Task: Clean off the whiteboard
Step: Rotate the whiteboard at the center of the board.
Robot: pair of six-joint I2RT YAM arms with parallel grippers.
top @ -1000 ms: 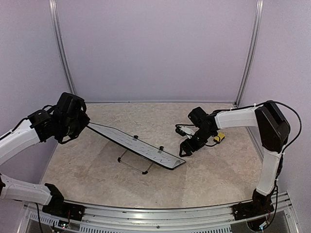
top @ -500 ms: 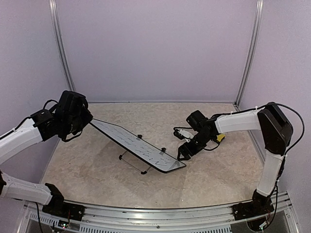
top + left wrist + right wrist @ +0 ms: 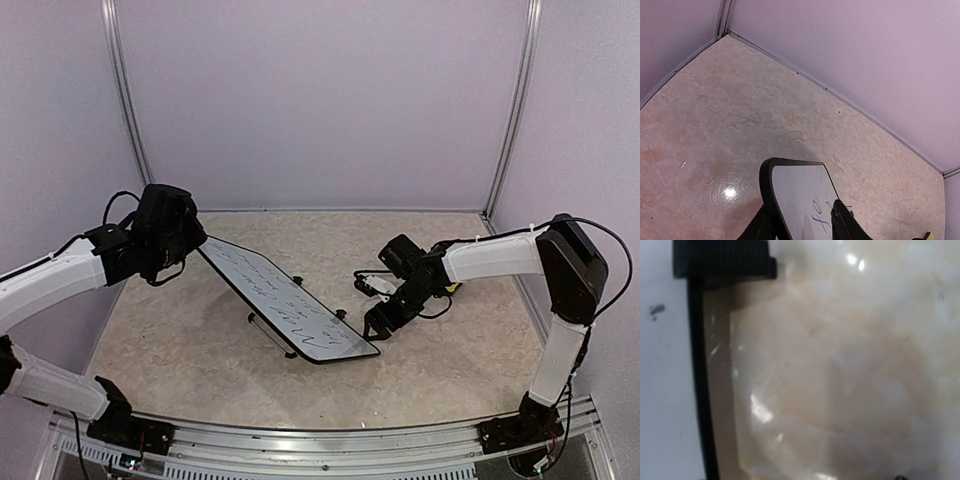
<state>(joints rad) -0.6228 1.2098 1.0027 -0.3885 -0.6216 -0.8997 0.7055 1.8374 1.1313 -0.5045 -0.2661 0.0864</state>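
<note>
The whiteboard (image 3: 285, 300) with dark handwriting slants from its raised left end down to the table at the right. My left gripper (image 3: 192, 243) is shut on that raised end. In the left wrist view the whiteboard (image 3: 800, 192) sits between my two black fingers (image 3: 846, 227), one on its face and one behind it. My right gripper (image 3: 379, 320) is low over the table, just off the board's right corner, open and holding nothing. Its wrist view is blurred; it shows the whiteboard's white face (image 3: 665, 380), the black rim (image 3: 700, 390) and no fingers.
The black wire stand (image 3: 270, 335) juts from under the board toward the near side. A black clip (image 3: 722, 260) sits on the rim. A yellow sponge (image 3: 926, 235) lies to the right of the board. Lilac walls (image 3: 320, 100) close in the table.
My left gripper moved right and back, swinging the board so its right end slid nearer. My right gripper followed toward the near side, staying by that corner.
</note>
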